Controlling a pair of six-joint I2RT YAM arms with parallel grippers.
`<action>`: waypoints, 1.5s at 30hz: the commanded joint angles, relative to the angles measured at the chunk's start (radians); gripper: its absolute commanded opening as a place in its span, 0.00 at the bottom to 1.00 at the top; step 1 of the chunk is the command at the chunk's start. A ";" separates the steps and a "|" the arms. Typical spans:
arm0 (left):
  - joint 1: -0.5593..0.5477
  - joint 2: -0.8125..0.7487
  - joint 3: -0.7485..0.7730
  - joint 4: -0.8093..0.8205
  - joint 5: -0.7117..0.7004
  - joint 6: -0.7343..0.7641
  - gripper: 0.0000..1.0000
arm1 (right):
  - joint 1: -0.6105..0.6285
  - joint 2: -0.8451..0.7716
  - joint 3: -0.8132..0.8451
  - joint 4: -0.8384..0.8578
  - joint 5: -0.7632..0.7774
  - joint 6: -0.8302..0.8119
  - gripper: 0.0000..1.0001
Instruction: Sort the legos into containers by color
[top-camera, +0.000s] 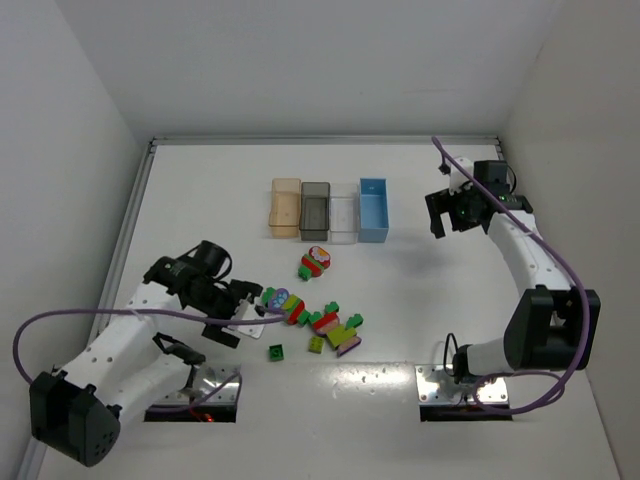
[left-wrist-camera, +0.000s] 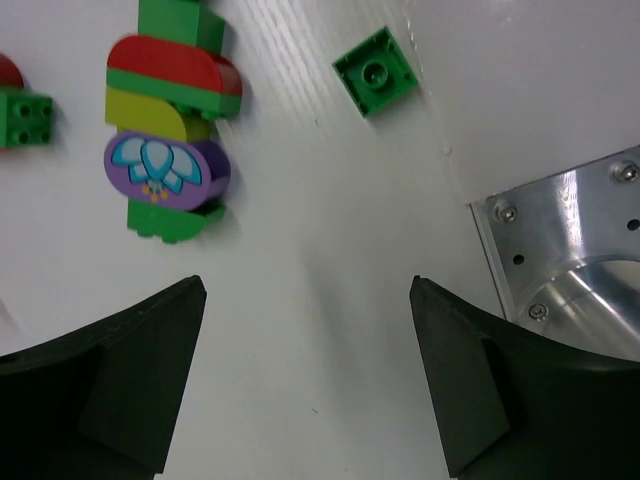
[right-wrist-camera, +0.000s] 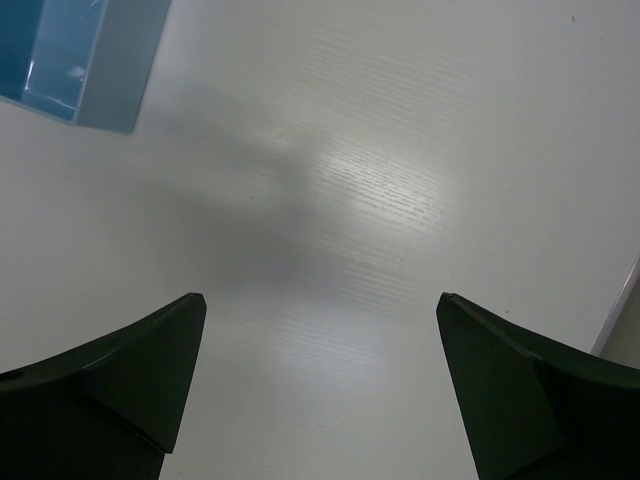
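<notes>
Your left gripper: jaws apart, nothing between, over bare table just left of stacked bricks. Your right gripper: jaws apart, empty, far right, near blue bin.

Bricks lay centre-near; four bins stood in row farther back.

Risks:
- If you closed on joined stack, mixed colours would likely reach one bin.
- Off-centre closing could shove stack aside.

Views:
- Top view alone showed all four bins.
- Left wrist view showed flower print and loose green brick near metal plate.
</notes>
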 joint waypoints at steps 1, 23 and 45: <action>-0.092 0.038 0.031 0.071 0.068 0.004 0.90 | 0.003 0.011 0.007 0.010 -0.011 -0.014 1.00; -0.391 0.136 -0.073 0.300 0.015 0.177 0.90 | 0.003 0.011 -0.012 0.010 -0.011 -0.024 1.00; -0.391 0.371 -0.034 0.154 0.033 0.551 0.80 | -0.006 0.002 -0.030 0.010 -0.002 -0.033 1.00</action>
